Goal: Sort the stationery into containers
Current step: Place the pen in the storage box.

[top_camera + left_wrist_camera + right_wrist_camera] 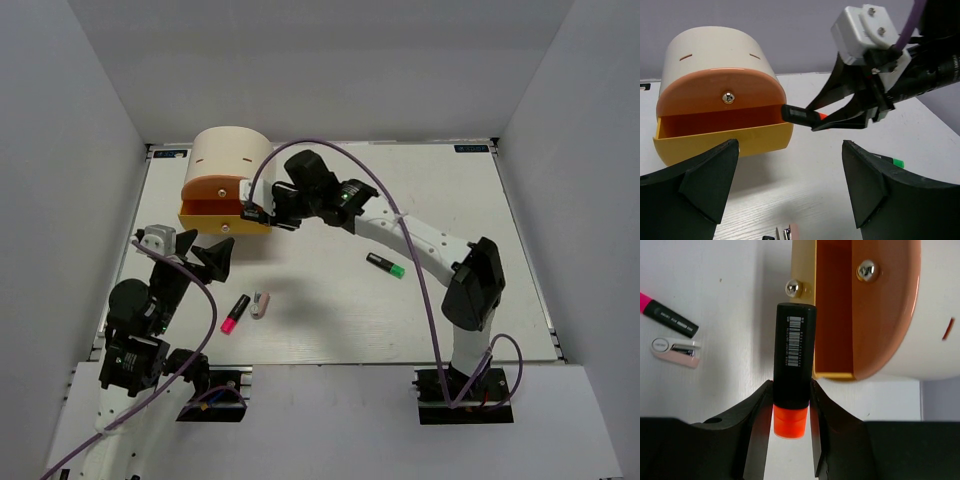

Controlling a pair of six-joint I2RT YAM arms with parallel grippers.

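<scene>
The step in hand is dropping off one highlighter. The right gripper [791, 396] is clamped on the orange-capped highlighter [794, 352], pinching it near the cap with the black butt end pointing at the cream box [230, 148]. The box's lower yellow drawer [720, 144] stands pulled out, and the orange drawer [715, 87] above it is closed. The butt end sits at the yellow drawer's front wall, well above the rim. From these views it does not look to be inside yet.

The left gripper [790, 146] hangs in front of the box with its jaws spread wide and nothing between them.

Three pieces lie on the table in front of the box. The pink-capped highlighter [235, 314] and a stubby white-and-pink piece [260, 304] (it looks like a small stapler) are side by side. The green-capped highlighter [385, 265] is off to the right of them.

Next, I judge, the right arm needs to carry the highlighter over the drawer's hollow, clear of the front wall, and only then let go. A release here could tip it off the rim onto the table.
</scene>
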